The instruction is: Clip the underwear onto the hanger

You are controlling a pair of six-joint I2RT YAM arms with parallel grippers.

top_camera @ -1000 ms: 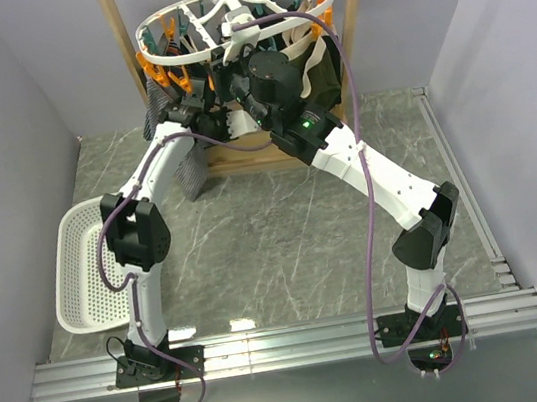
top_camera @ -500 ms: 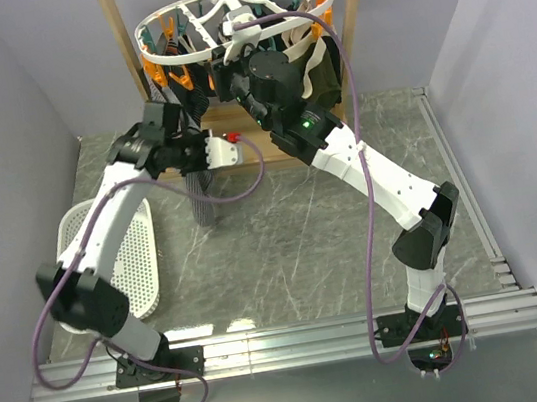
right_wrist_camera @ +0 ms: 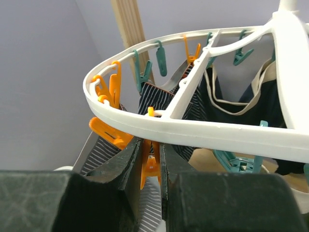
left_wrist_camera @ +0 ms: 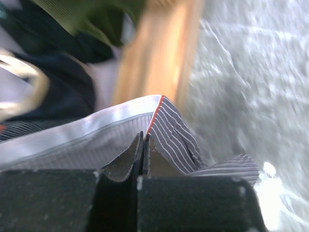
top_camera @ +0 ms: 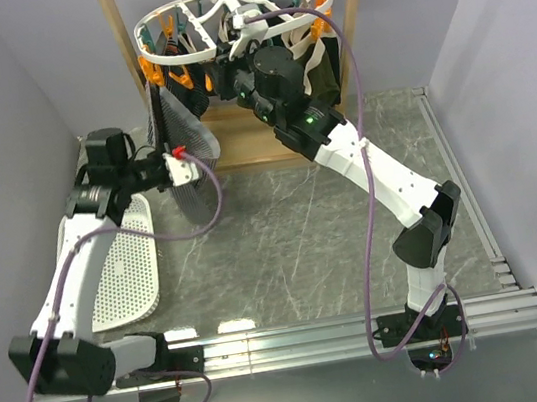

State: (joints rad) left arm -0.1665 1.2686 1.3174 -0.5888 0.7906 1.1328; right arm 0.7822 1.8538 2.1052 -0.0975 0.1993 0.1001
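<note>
Roughly midway, I'd say. My left gripper (left_wrist_camera: pixel 143 144) is shut tight on the waistband (left_wrist_camera: pixel 72 135) of the underwear (top_camera: pixel 181 138), right by the orange-red tag, and holds that edge out to the left, below the hanger (right_wrist_camera: pixel 207 133). From there the striped cloth runs up to the hanger's left rim, where its other end sits among the orange clips, so one corner looks raised to clipping height. My right gripper (right_wrist_camera: pixel 150 149) is up under that rim with its fingers pinched on one orange clip (right_wrist_camera: pixel 150 166). Striped fabric shows just beneath and beside it, but I cannot tell whether the clip has bitten cloth. As I judge it, what is left is to bring the edge I hold up to the orange clip my right gripper is pinching, fasten it, then let go with both.
</note>
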